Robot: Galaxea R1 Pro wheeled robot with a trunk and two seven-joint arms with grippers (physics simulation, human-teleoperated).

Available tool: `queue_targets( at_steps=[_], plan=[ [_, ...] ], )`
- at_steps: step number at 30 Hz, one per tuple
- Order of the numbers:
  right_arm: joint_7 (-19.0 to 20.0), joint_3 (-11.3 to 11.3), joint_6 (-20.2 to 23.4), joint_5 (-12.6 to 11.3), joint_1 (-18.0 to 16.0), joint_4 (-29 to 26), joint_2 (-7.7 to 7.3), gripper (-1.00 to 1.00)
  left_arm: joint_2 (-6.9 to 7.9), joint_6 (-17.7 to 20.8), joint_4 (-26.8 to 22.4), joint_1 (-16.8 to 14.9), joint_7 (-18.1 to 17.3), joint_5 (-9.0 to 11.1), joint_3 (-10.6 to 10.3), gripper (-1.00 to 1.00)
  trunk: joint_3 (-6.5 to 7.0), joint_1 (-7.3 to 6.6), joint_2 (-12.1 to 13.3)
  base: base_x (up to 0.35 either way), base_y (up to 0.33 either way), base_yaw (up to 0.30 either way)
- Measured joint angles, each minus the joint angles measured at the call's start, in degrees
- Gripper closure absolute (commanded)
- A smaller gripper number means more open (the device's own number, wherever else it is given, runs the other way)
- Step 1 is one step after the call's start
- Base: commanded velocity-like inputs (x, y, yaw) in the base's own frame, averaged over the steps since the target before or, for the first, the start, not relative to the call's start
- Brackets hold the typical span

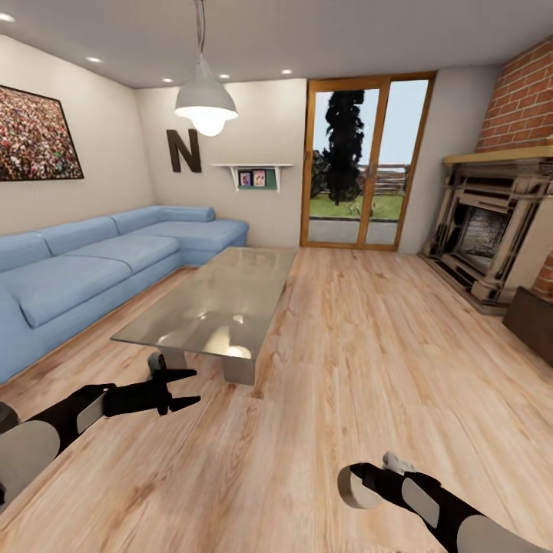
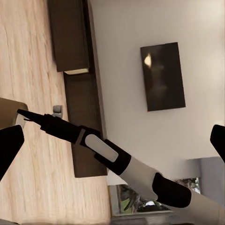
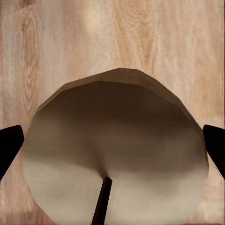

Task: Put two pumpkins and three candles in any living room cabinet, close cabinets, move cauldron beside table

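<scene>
Nearest the head camera, the right end effector (image 1: pixel 361 485) is clamped on 1 beige candle (image 3: pixel 115 150), low over the wood floor (image 1: pixel 369 346), while the left end effector (image 1: pixel 187 388), fingers apart and empty, hangs by the glass desk (image 1: pixel 223 296). Carry it level toward the dark cabinet (image 1: pixel 531 322) beside the fireplace (image 1: pixel 491 230), grip steady so it cannot slip.

A stubby beige candle (image 3: pixel 117 154) with a thin dark wick is gripped in the right hand (image 1: pixel 355 487), held upright above the wood floor, out from the desk's near right corner. The desk (image 1: pixel 219 303) is low and long, with a glossy grey reflective top on block legs. The dark-brown cabinet (image 1: pixel 530 322) stands well right of the desk, along the wall.
</scene>
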Motion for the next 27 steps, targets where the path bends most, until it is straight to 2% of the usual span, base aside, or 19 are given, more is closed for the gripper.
queue_targets(
  at_steps=[27],
  plan=[
    [0.00, -0.07, 0.00, 0.05, 0.00, -0.29, 0.00, 1.00, -0.20, 0.00, 0.00, 0.00, 0.09, -0.05, 0.00, -1.00, 6.14, -5.93, 10.83, 0.000, 0.000, -0.263]
  ],
)
